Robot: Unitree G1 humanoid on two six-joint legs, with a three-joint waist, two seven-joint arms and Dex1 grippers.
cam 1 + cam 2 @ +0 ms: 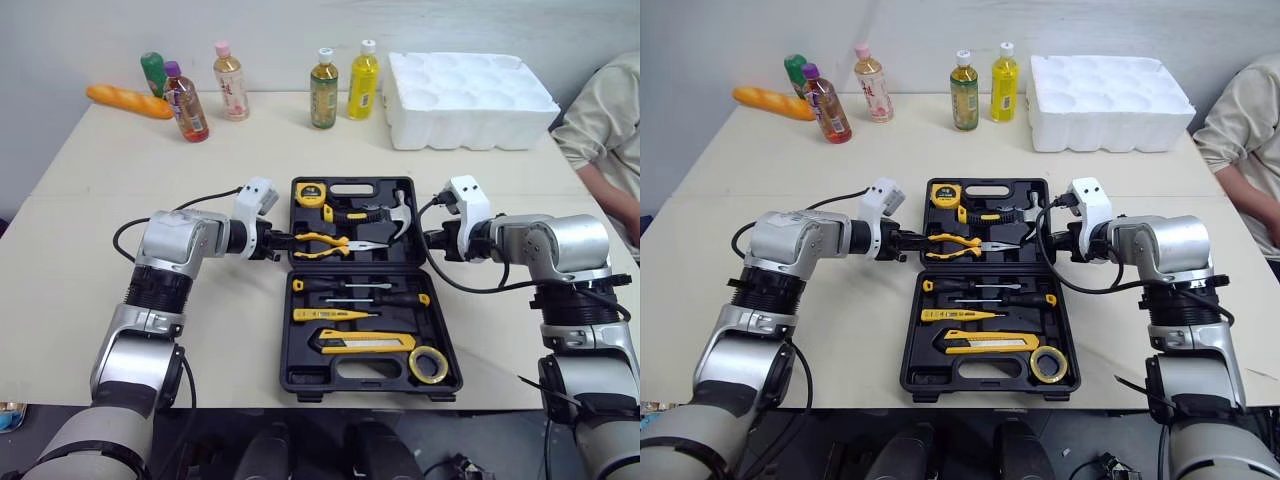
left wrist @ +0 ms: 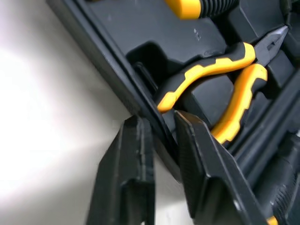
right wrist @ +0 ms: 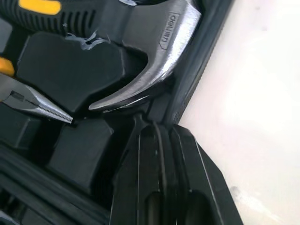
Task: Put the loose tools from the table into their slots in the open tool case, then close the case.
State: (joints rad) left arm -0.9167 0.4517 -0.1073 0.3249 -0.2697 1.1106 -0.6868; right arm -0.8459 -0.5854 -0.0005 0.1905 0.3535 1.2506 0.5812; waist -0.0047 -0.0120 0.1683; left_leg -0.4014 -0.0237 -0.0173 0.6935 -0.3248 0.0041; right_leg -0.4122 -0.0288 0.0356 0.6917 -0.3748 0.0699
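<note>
The black tool case (image 1: 286, 330) lies open at the table's front middle. Its far half holds a tape measure (image 1: 310, 194), a hammer (image 1: 400, 215) and yellow-handled pliers (image 1: 325, 243). Its near half holds screwdrivers (image 1: 345, 286), a yellow utility knife (image 1: 365, 343) and a tape roll (image 1: 428, 364). My left gripper (image 1: 283, 243) is at the far half's left rim, its fingers (image 2: 136, 164) pinching that rim beside the pliers (image 2: 220, 93). My right gripper (image 1: 428, 243) grips the right rim, its fingers (image 3: 187, 187) shut on the edge just under the hammer head (image 3: 154, 51).
Several drink bottles (image 1: 323, 90) and a bread loaf (image 1: 128, 101) line the table's far side. A white foam tray (image 1: 470, 98) sits at the back right. A person's sleeve (image 1: 600, 130) shows at the right edge. Bare tabletop lies on both sides of the case.
</note>
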